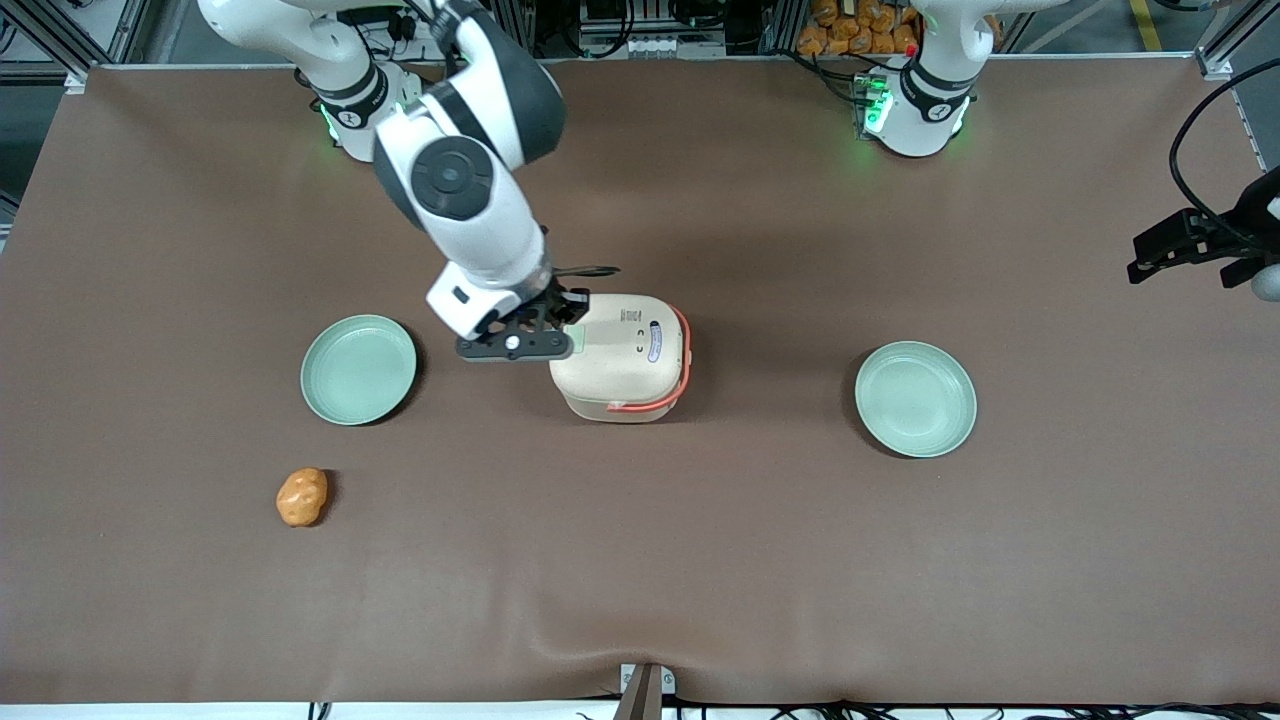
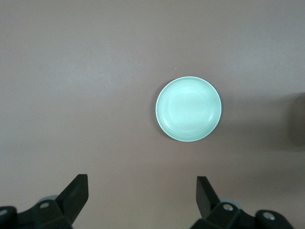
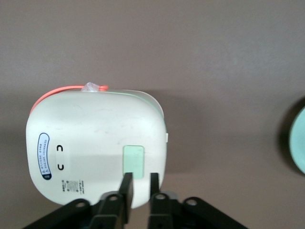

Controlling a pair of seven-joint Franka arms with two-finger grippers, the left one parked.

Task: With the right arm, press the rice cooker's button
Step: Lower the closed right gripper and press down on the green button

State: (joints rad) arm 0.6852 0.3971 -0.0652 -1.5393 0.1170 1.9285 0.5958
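The right arm (image 1: 470, 215) reaches down over the middle of the brown table (image 1: 700, 560), and its gripper (image 3: 139, 183) hangs just above the rice cooker (image 1: 620, 357) at the lid's edge. The fingers (image 3: 126, 187) stand partly open with a small gap between them, holding nothing, their tips right at the pale green button (image 3: 134, 161) on the lid (image 3: 95, 138). The cooker's orange-red handle (image 1: 683, 360) lies folded down along the side away from the gripper. A green plate (image 1: 358, 368) sits near the gripper, toward the working arm's end, and an orange lump (image 1: 301, 497) lies nearer the front camera than that plate.
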